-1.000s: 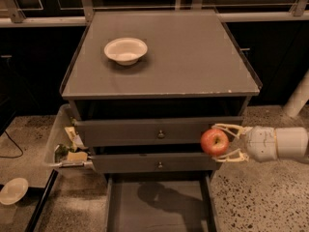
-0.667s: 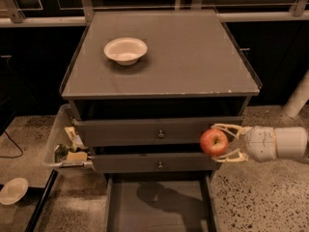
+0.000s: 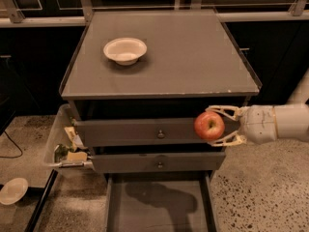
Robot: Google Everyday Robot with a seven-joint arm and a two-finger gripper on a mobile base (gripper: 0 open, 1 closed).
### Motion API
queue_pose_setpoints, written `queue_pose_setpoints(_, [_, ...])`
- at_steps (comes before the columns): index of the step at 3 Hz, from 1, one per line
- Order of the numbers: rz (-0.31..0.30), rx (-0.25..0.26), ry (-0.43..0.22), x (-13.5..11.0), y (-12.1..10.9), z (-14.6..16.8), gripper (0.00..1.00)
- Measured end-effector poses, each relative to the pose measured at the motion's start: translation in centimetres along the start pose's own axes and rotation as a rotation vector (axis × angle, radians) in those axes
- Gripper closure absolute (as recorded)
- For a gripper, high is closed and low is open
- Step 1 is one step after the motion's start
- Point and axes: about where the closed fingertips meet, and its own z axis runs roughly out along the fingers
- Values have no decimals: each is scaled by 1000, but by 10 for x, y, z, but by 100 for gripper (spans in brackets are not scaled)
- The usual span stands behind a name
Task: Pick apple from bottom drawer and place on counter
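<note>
My gripper [image 3: 217, 125] comes in from the right and is shut on the red apple [image 3: 208, 125], one finger above it and one below. It holds the apple in the air in front of the top knobbed drawer, just below the counter's front edge near its right corner. The bottom drawer [image 3: 159, 207] is pulled open below, and the part of its grey floor in view is bare. The counter [image 3: 193, 62] is a broad flat grey top above.
A white bowl [image 3: 125, 50] stands on the counter at the back left. A clear bin of scraps [image 3: 65, 146] hangs at the cabinet's left side. A white dish [image 3: 13, 190] lies on the floor at lower left. Speckled floor lies to the right.
The gripper and the apple have risen slightly; little else has moved.
</note>
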Motion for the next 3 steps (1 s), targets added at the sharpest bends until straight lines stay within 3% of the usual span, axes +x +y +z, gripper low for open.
queue_pose_setpoints(1, [-55, -5, 9, -35, -36, -12, 100])
queue_pose_setpoints(2, [-83, 18, 34, -63, -132, -28, 100])
queue_pose_setpoints(3, [-83, 18, 34, -63, -132, -28, 100])
